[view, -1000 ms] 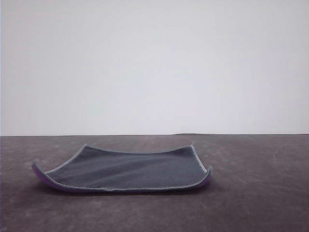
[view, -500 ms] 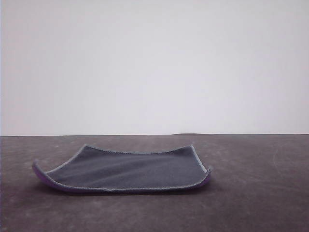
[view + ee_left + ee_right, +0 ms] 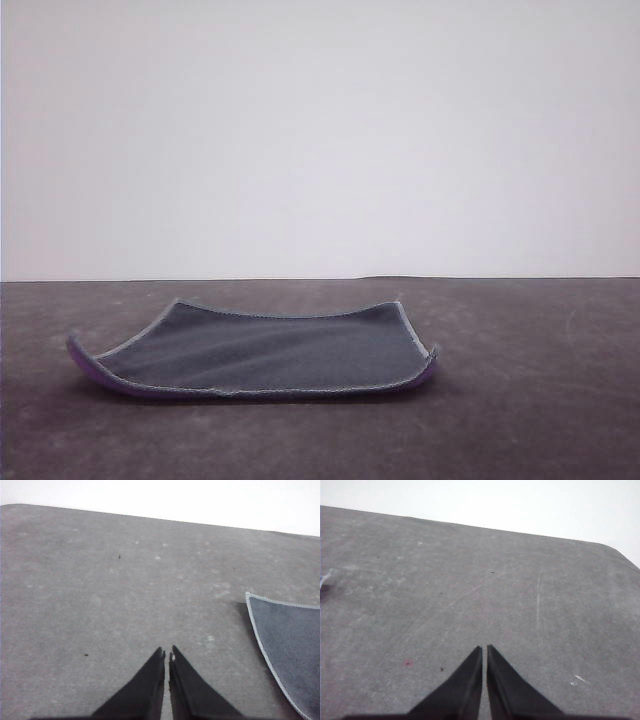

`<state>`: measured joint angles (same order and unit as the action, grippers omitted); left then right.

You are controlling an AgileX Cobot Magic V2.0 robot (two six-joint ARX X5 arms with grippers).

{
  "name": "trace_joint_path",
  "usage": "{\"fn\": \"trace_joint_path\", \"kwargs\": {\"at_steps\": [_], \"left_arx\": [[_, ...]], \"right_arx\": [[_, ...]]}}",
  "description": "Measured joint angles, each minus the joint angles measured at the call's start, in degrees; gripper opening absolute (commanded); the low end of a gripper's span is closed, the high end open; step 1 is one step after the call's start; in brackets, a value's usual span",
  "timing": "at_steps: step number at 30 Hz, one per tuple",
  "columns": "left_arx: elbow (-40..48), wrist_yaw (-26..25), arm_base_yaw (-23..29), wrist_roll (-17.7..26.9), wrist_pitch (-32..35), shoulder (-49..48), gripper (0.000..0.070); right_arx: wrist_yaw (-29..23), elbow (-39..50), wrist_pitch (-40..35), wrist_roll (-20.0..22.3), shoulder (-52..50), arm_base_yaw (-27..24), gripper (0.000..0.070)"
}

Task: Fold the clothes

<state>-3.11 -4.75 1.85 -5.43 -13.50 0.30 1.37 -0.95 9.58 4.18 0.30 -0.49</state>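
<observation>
Hovering over bare table (image 3: 100,590): left gripper (image 3: 166,654), fingertips pressed together, nothing held. Right gripper (image 3: 484,648): likewise closed and empty, above scratched tabletop. Cloth (image 3: 265,350): lying flat on the table, dark grey face up, purple underside showing at curled corners; one light-stitched corner lies near the left gripper, apart.

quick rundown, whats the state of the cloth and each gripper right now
cloth: unfolded, lying spread on the table, dark grey face up, near corners curled up showing purple underside, not held
left gripper: shut, empty, over bare table beside the cloth's edge
right gripper: shut, empty, over bare table
table: dark, scuffed, carries the cloth
</observation>
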Motion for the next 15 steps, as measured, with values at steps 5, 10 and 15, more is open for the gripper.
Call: {"fn": "trace_joint_path", "kwargs": {"at_steps": [5, 10, 15], "left_arx": [[0.0, 0.0, 0.0, -0.55, 0.0, 0.0, 0.0], [0.0, 0.0, 0.0, -4.32, 0.02, 0.0, 0.0], [0.41, -0.69, 0.0, -7.96, 1.94, 0.0, 0.0001]], "right_arx": [[2.09, 0.0, 0.0, -1.62, 0.0, 0.0, 0.0011], [2.09, 0.0, 0.0, -4.02, 0.0, 0.0, 0.0011], [2.09, -0.02, 0.0, -8.12, 0.0, 0.0, 0.0011]]}}
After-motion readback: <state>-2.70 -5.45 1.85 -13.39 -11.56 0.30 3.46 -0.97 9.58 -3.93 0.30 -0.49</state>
